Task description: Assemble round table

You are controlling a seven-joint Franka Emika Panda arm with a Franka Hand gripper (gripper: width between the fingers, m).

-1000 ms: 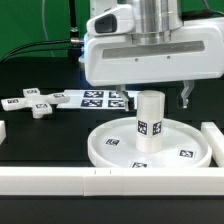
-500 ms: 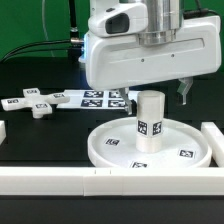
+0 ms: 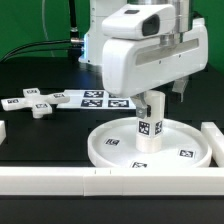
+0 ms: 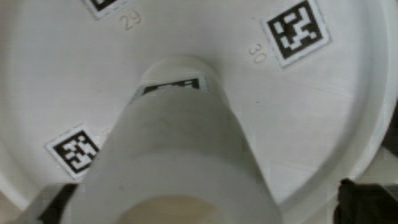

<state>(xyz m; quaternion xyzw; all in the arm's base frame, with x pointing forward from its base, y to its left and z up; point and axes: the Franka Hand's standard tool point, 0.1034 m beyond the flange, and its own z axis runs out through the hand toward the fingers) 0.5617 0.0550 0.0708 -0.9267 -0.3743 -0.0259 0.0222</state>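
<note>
The round disc (image 3: 110,148) lies on the black table with the short cylindrical leg (image 3: 149,124) standing upright at its middle. My gripper (image 3: 152,92) hangs directly above the leg's top, its white body filling the upper half of the exterior view. In the wrist view I look straight down the leg (image 4: 178,150) onto the disc (image 4: 196,40). My gripper (image 4: 210,200) is open, with dark fingertips (image 4: 54,200) on either side of the leg's top and a gap on at least one side. The cross-shaped foot (image 3: 38,103) lies apart at the exterior view's left.
The marker board (image 3: 95,97) lies behind the disc. A long white bar (image 3: 40,180) runs along the front edge and another (image 3: 215,135) stands at the exterior view's right. Cables hang behind the arm.
My gripper's body has turned about its vertical axis and shifted toward the exterior view's right, over the leg. The leg, disc and foot have not moved.
</note>
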